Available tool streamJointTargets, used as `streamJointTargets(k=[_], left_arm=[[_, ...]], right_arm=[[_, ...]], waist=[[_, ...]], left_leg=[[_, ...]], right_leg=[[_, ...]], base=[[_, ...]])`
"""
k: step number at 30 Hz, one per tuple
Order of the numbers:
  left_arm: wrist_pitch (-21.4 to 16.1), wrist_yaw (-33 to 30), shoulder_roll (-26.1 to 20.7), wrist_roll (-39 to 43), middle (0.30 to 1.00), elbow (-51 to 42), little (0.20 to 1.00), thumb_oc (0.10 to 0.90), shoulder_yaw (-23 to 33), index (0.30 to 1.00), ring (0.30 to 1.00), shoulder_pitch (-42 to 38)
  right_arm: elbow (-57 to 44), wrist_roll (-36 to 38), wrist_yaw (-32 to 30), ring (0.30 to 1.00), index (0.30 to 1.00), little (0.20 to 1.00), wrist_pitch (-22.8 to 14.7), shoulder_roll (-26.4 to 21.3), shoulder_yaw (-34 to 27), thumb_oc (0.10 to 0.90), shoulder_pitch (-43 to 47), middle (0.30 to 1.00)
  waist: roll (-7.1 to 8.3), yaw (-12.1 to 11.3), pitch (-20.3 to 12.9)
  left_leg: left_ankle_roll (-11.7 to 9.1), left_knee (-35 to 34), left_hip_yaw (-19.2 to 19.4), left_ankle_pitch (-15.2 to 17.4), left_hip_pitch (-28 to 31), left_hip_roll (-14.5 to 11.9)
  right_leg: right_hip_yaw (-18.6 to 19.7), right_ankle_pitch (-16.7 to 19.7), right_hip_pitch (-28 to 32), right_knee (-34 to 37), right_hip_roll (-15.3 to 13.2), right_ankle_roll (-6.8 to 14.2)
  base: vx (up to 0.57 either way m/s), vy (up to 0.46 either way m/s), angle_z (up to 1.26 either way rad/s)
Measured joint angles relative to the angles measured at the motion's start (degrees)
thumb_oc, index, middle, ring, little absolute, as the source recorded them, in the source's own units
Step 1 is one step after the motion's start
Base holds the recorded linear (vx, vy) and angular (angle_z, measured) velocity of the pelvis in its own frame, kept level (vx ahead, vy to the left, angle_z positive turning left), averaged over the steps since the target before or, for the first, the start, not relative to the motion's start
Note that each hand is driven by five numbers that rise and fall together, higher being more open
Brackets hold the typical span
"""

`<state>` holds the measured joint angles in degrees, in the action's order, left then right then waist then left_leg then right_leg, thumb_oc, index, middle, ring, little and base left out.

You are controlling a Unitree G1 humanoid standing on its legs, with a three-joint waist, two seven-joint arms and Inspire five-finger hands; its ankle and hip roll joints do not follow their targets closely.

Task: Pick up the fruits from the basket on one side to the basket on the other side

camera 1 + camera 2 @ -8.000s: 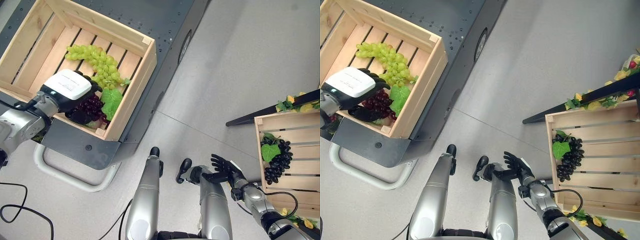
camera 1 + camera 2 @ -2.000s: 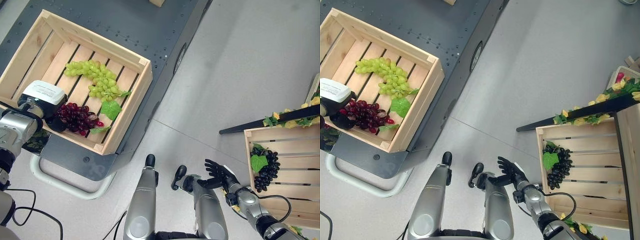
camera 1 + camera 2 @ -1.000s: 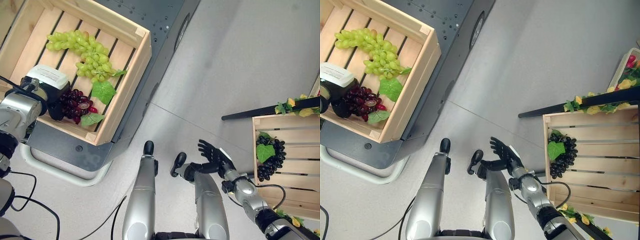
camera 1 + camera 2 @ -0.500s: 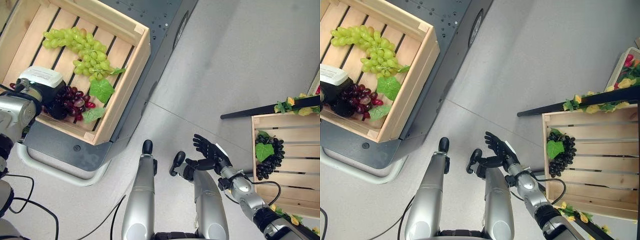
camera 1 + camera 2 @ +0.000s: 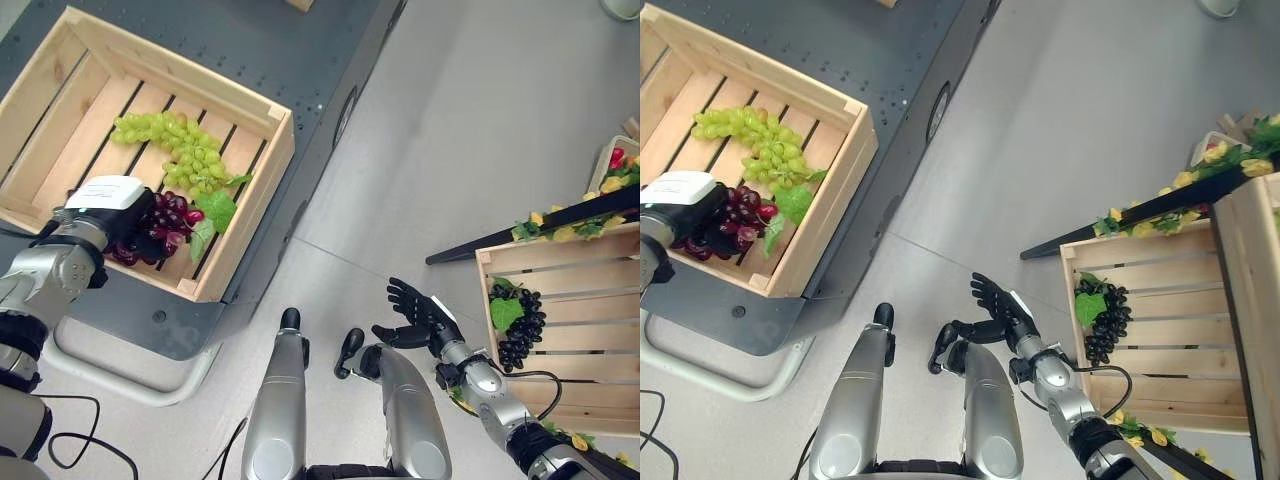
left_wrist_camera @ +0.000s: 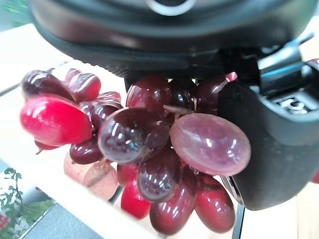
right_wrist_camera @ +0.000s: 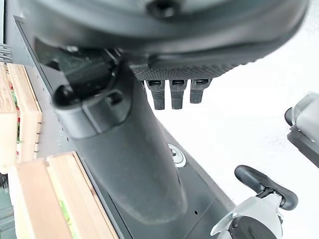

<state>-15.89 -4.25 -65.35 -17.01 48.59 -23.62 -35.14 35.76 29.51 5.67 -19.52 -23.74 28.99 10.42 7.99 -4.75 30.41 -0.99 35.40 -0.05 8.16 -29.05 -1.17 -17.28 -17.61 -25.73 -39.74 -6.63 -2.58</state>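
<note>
The left hand has just closed on the red grapes [image 5: 160, 228], curled round them low in the left crate [image 5: 262, 196], near its front wall. Their bunch lies lengthwise toward the leaf [image 5: 213, 213] and green grapes [image 5: 173, 150]. Up close, the wrist view shows the thumb [image 6: 271, 144] pressed against the berries. Over bare floor, the right hand [image 5: 419, 312] hangs spread and empty beside the right crate [image 5: 489, 296] holding black grapes [image 5: 518, 324]

Red grapes [image 5: 160, 226]; green grapes [image 5: 172, 152]; black grapes [image 5: 517, 325].
</note>
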Motion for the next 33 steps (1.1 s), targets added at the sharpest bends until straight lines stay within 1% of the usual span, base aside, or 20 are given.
streamJointTargets(k=[1,2,3,6,8,9,11,12,14,16,18,19,20,23,24,26,27,29,32,33], left_arm=[[-0.01,-0.25,0.33,1.74,0.3,0.0,0.3,0.4,1.58,0.3,0.3,1.09],[-0.06,-0.49,1.04,4.9,0.3,0.04,0.3,0.4,4.45,0.3,0.3,2.53],[-0.09,-1.19,2.99,8.66,0.3,0.85,0.3,0.4,8.73,0.3,0.3,3.96],[0.17,-1.63,4.18,16.53,0.3,1.28,0.3,0.4,12.81,0.3,0.3,4.93],[0.27,-1.84,4.66,22.73,0.3,1.06,0.3,0.4,15.86,0.3,0.3,6.29],[0.46,-1.86,4.86,24.52,0.3,1.07,0.3,0.4,16.36,0.3,0.3,6.34],[0.7,-1.83,6.23,30.8,0.3,1.06,0.3,0.4,18.84,0.3,0.3,6.46],[0.85,-1.82,7.66,35.21,0.3,1.06,0.3,0.4,20.72,0.3,0.3,7.23],[1.4,-1.79,9.27,41.06,0.3,0.92,0.3,0.4,21.91,0.3,0.3,7.93],[2.09,-1.83,12.09,48.85,0.3,-0.32,0.3,0.4,23.34,0.3,0.3,8.05],[2.7,-1.79,14.38,53.46,0.3,-2.98,0.3,0.4,24.58,0.3,0.3,8.57],[2.94,-1.61,15.77,56.17,0.3,-4.84,0.3,0.4,25.05,0.3,0.3,8.9],[3.19,-1.43,16.21,57.62,0.3,-6.1,0.3,0.4,25.21,0.3,0.3,9.21],[4.15,-0.58,18.48,62.75,0.3,-11.48,0.3,0.4,25.22,0.3,0.3,10.22],[5.14,-0.35,19.54,64.68,0.3,-14.09,0.3,0.4,25.19,0.3,0.3,10.48],[6.55,0.29,20.42,66.62,0.3,-17.42,0.3,0.4,25.04,0.3,0.3,10.65],[7.79,0.32,20.8,68.77,0.3,-20.29,0.3,0.4,25.02,0.3,0.3,10.65],[8.27,0.53,21.16,70.9,0.3,-23.61,0.3,0.4,24.43,0.3,0.3,10.49],[9.71,0.29,21.44,72.03,0.3,-26.9,0.3,0.4,23.54,0.3,0.3,9.28],[10.09,0.18,21.44,72.29,0.3,-26.99,0.3,0.4,22.94,0.3,0.3,8.18]], right_arm=[[-0.31,-0.04,-0.01,0.9,0.9,0.9,0.19,0.0,-0.02,0.8,-0.43,0.9],[-0.6,-0.14,-0.07,0.9,0.9,0.9,0.63,0.13,-0.08,0.8,-0.88,0.9],[-0.84,-0.41,-0.19,0.9,0.9,0.9,1.17,0.31,-0.06,0.8,-1.37,0.9],[-1.85,-2.12,-0.79,0.9,0.9,0.9,2.18,0.66,0.01,0.8,-2.15,0.9],[-2.49,-2.13,-1.25,0.9,0.9,0.9,2.73,1.44,0.01,0.8,-2.62,0.9],[-2.57,-2.13,-1.57,0.9,0.9,0.9,2.77,1.7,-0.02,0.8,-2.83,0.9],[-3.27,-2.13,-2.0,0.9,0.9,0.9,2.99,1.95,-0.01,0.8,-3.2,0.9],[-3.48,-2.13,-2.03,0.9,0.9,0.9,3.24,2.33,0.02,0.8,-3.25,0.9],[-4.44,-2.14,-2.09,0.9,0.9,0.9,3.27,2.42,0.04,0.8,-3.76,0.9],[-5.76,-2.13,-2.36,0.9,0.9,0.9,3.49,2.4,0.02,0.8,-4.19,0.9],[-7.0,-2.14,-2.43,0.9,0.9,0.9,3.87,2.34,0.02,0.8,-4.29,0.9],[-8.18,-2.18,-2.44,0.9,0.9,0.9,4.68,2.47,0.04,0.8,-4.11,0.9],[-9.06,-2.21,-2.44,0.9,0.9,0.9,5.07,2.48,0.09,0.8,-4.03,0.9],[-13.0,-3.11,-2.43,0.9,0.9,0.9,5.8,2.34,0.43,0.8,-3.67,0.9],[-14.15,-4.43,-2.42,0.9,0.9,0.9,6.13,2.31,0.71,0.8,-3.27,0.9],[-16.04,-4.57,-2.43,0.9,0.9,0.9,6.89,2.17,0.85,0.8,-2.06,0.9],[-17.16,-5.21,-2.43,0.9,0.9,0.9,7.37,1.86,0.91,0.8,-0.9,0.9],[-18.23,-7.11,-2.44,0.9,0.9,0.9,7.95,1.73,0.92,0.8,1.32,0.9],[-19.66,-7.08,-2.45,0.9,0.9,0.9,10.38,0.67,1.28,0.8,6.93,0.9],[-20.42,-7.09,-2.48,0.9,0.9,0.9,11.39,-0.03,1.33,0.8,8.87,0.9]], waist=[[0.0,-0.03,0.0],[-0.04,-0.09,0.0],[-0.08,-0.42,0.02],[-0.19,-0.89,0.07],[-0.7,-0.91,0.36],[-0.76,-0.9,0.38],[-1.44,-1.09,0.18],[-1.66,-1.1,0.03],[-2.43,-1.03,-0.21],[-4.24,-0.78,-1.03],[-5.31,-0.93,-1.96],[-5.88,-1.01,-2.28],[-6.06,-1.04,-2.41],[-6.63,-0.96,-4.99],[-6.72,-0.92,-6.23],[-6.76,-0.86,-7.61],[-6.81,-0.84,-7.99],[-6.81,-0.81,-9.86],[-6.88,-0.77,-11.83],[-7.01,-0.72,-11.97]], left_leg=[[0.06,-0.28,0.16,0.05,0.79,-0.02],[0.1,-0.35,0.34,0.1,1.81,0.01],[0.12,-0.98,0.6,0.13,3.28,-0.02],[0.16,-2.04,0.94,0.23,5.68,-0.04],[0.18,-3.06,1.16,0.22,7.79,-0.03],[0.18,-3.55,1.25,0.16,8.4,-0.05],[0.37,-4.85,1.34,0.05,9.56,-0.06],[0.6,-6.67,1.82,-0.45,11.29,-0.12],[0.92,-8.4,2.17,-1.06,13.2,0.05],[1.52,-10.73,2.46,-1.48,14.94,0.28],[1.89,-12.58,2.79,-2.14,16.14,0.44],[2.09,-14.9,2.98,-2.81,17.97,0.53],[2.12,-16.12,3.0,-3.18,19.01,0.61],[2.19,-21.03,1.85,-4.45,22.43,1.07],[2.28,-23.27,1.76,-5.13,23.96,1.26],[2.43,-25.39,1.65,-5.83,25.6,1.29],[2.47,-27.21,1.53,-6.35,27.17,1.38],[2.48,-29.1,0.53,-6.74,28.24,1.54],[2.42,-31.98,-0.63,-7.8,30.14,1.85],[2.37,-32.64,-1.26,-7.99,30.82,2.0]], right_leg=[[0.15,-0.04,0.64,0.13,0.01,0.07],[0.33,-0.07,1.58,0.37,0.03,0.17],[0.8,-0.02,2.66,0.68,0.09,0.28],[0.94,-0.04,5.06,1.61,0.18,0.43],[1.1,0.05,6.93,2.64,0.28,0.56],[1.18,0.06,7.43,3.03,0.35,0.59],[1.28,0.41,8.66,4.66,0.49,1.2],[1.67,0.97,9.9,6.18,0.58,1.5],[2.42,1.89,11.6,7.83,0.79,2.11],[2.66,3.1,13.4,10.74,0.98,2.76],[2.81,4.15,14.51,13.1,1.13,3.21],[3.02,4.99,16.25,15.42,1.41,3.48],[3.11,5.43,17.19,16.69,1.57,3.62],[3.12,7.46,20.85,22.31,2.25,4.19],[3.13,8.42,22.4,24.92,2.55,4.43],[3.12,9.28,24.2,27.49,2.69,4.81],[3.13,10.19,25.92,29.87,2.94,4.97],[3.34,11.6,27.43,33.14,3.36,5.19],[4.03,13.43,29.58,37.26,3.67,5.56],[4.05,14.03,30.42,38.39,3.74,5.6]], base=[[0.04,0.016,-0.06],[0.05,0.014,-0.1],[0.04,0.005,-0.1],[0.04,0.013,-0.05],[0.04,0.025,-0.03],[0.04,0.023,-0.02],[0.06,0.02,-0.03],[0.04,0.003,-0.1],[0.04,-0.008,-0.14],[0.07,-0.03,-0.09],[0.07,-0.035,-0.06],[0.06,-0.032,-0.06],[0.05,-0.048,-0.08],[0.05,-0.089,-0.07],[0.03,-0.09,-0.05],[0.04,-0.106,-0.04],[0.03,-0.081,-0.03],[0.03,-0.08,-0.09],[0.03,-0.076,-0.11],[0.02,-0.063,-0.07]])
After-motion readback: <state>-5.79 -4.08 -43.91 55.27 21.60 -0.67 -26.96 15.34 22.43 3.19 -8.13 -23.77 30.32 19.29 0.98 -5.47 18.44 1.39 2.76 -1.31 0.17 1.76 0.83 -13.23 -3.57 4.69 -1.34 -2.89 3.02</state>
